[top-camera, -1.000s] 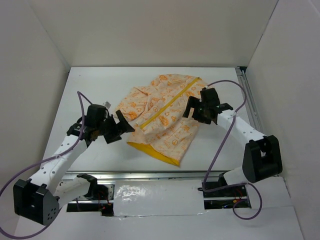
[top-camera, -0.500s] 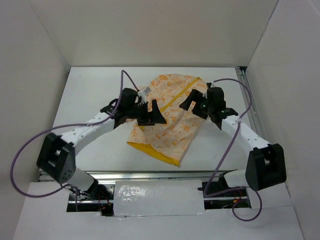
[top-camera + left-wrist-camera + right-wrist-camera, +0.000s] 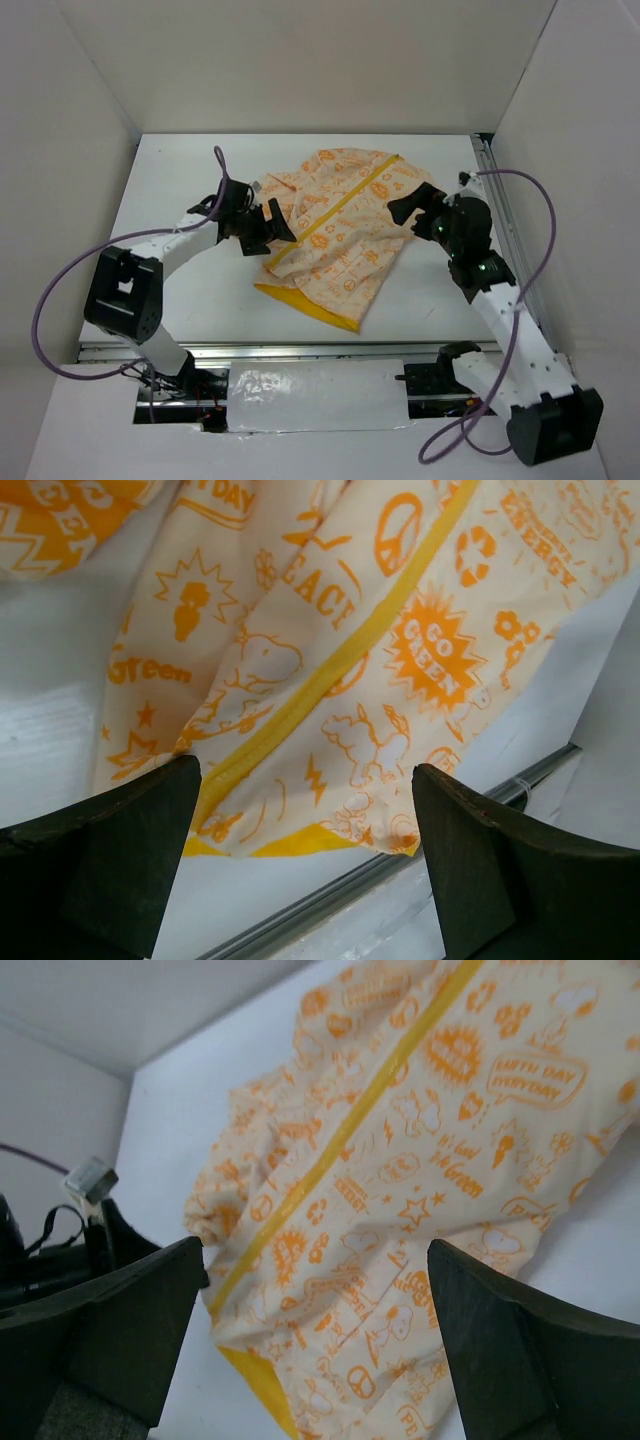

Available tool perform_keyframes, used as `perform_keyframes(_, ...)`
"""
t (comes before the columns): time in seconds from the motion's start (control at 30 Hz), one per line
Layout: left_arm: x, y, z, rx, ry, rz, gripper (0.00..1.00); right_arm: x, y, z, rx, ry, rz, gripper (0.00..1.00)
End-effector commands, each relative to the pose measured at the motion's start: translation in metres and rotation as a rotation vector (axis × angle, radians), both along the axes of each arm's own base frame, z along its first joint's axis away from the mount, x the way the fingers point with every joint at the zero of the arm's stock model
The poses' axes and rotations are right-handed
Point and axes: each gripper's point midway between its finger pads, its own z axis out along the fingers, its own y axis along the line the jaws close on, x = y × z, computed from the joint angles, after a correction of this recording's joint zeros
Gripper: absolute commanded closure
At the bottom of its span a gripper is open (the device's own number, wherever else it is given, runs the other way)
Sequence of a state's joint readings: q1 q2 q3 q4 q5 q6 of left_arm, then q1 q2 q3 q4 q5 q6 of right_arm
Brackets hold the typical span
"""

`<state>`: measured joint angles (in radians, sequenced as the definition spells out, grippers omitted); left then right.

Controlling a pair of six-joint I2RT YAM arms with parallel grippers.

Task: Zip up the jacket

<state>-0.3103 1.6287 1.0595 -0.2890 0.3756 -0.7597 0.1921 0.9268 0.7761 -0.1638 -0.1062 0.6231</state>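
My left arm stretches across the white table (image 3: 180,170), and my left gripper (image 3: 268,228) is spread wide and empty at the left edge of the jacket (image 3: 345,235). My right arm bends in from the near right. My right gripper (image 3: 412,212) is also spread and empty, over the jacket's right side. The orange prints read "GO GREEN" and "EARTH DAY EVERYDAY". The cream jacket lies flat mid-table. A yellow zipper strip (image 3: 335,212) runs diagonally, and yellow lining shows at the near hem.
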Motion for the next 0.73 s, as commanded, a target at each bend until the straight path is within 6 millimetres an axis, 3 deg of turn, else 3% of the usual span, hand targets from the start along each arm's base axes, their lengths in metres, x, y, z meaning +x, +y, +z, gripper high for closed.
perform_keyframes(0.0,-0.004,-0.001,0.056,-0.018,-0.162,-0.025,0.01,-0.014,-0.032,0.023,-0.042,-0.099,-0.164,0.00)
perform_keyframes(0.07,-0.019,0.003,0.084,-0.045,-0.252,-0.029,0.01,-0.026,-0.049,0.032,-0.052,-0.133,-0.244,0.00)
perform_keyframes(0.13,-0.031,0.012,0.091,-0.037,-0.299,-0.014,0.01,-0.033,-0.057,0.033,-0.061,-0.141,-0.285,0.00)
perform_keyframes(0.17,-0.039,0.016,0.112,-0.052,-0.375,-0.015,0.01,-0.037,-0.061,0.038,-0.059,-0.159,-0.300,0.00)
perform_keyframes(0.27,-0.054,0.028,0.126,-0.049,-0.441,0.013,0.01,-0.044,-0.073,0.039,-0.059,-0.153,-0.362,0.00)
perform_keyframes(0.47,-0.070,0.052,0.126,0.017,-0.424,0.111,0.01,-0.049,-0.076,0.039,-0.063,-0.165,-0.374,0.00)
perform_keyframes(0.7,-0.070,0.052,0.131,0.009,-0.456,0.101,0.01,-0.053,-0.076,0.040,-0.074,-0.168,-0.369,0.00)
